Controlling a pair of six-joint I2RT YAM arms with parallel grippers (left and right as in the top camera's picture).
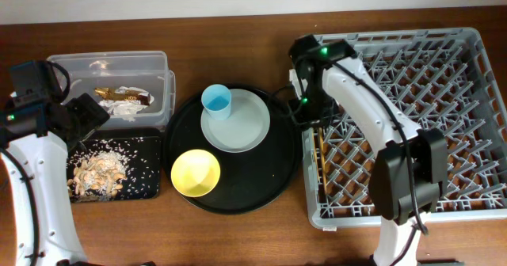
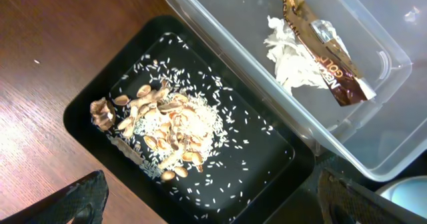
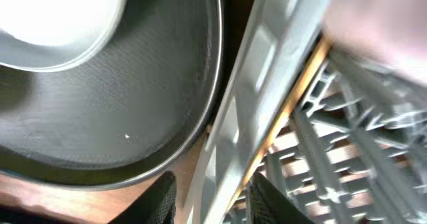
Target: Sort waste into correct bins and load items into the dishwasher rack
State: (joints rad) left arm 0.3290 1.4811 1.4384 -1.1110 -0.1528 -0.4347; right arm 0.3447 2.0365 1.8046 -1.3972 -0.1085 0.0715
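The foil wrapper [image 1: 123, 98] lies in the clear tub [image 1: 111, 64], also in the left wrist view [image 2: 320, 47]. The rice scraps [image 1: 97, 172] are heaped in the shallow black tray [image 1: 150, 183], also in the left wrist view [image 2: 170, 127]. The light-blue cup [image 1: 216, 100] stands on the grey-blue plate [image 1: 242, 131], next to the yellow bowl [image 1: 196, 172]. The chopsticks [image 1: 319, 157] lie in the grey rack [image 1: 412, 108] by its left wall, also in the right wrist view [image 3: 293, 97]. My left gripper [image 2: 217, 211] is open and empty over the black tray. My right gripper [image 3: 213, 204] is open, straddling the rack's left wall. The pink cup is in view only in the right wrist view.
A large round black tray [image 1: 273, 183] holds the plate, cup and bowl between the bins and the rack. My right arm [image 1: 372, 115] reaches across the rack's left half. The table is brown wood [image 1: 238, 234].
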